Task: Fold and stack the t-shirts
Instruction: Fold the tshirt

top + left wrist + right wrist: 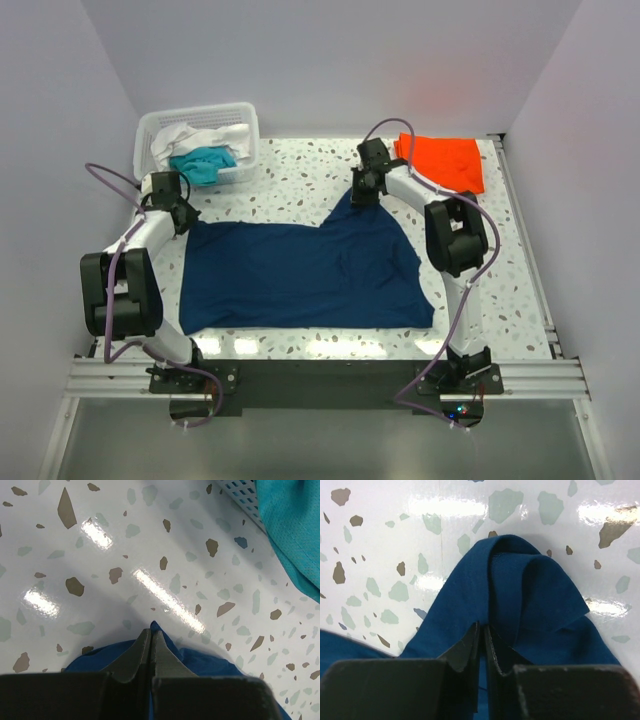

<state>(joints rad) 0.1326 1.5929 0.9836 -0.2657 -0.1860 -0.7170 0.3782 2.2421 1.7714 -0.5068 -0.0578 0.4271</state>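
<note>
Two sets of fingers pinch the navy shirt [300, 275], which lies spread out in the middle of the desk [300, 170]. The left fingers [146, 642] are pressed shut on its corner at 10 o'clock. The right fingers [476, 635] nip a raised peak at 1 o'clock. To fold well, I think both should lift together, keep the cloth tight, and lay it down toward 6 o'clock. Four shirts: one navy, one orange shirt [440, 160] at 1 o'clock, and one teal shirt [205, 165] and one white shirt [195, 135] in one basket [250, 135] at 11 o'clock.
</note>
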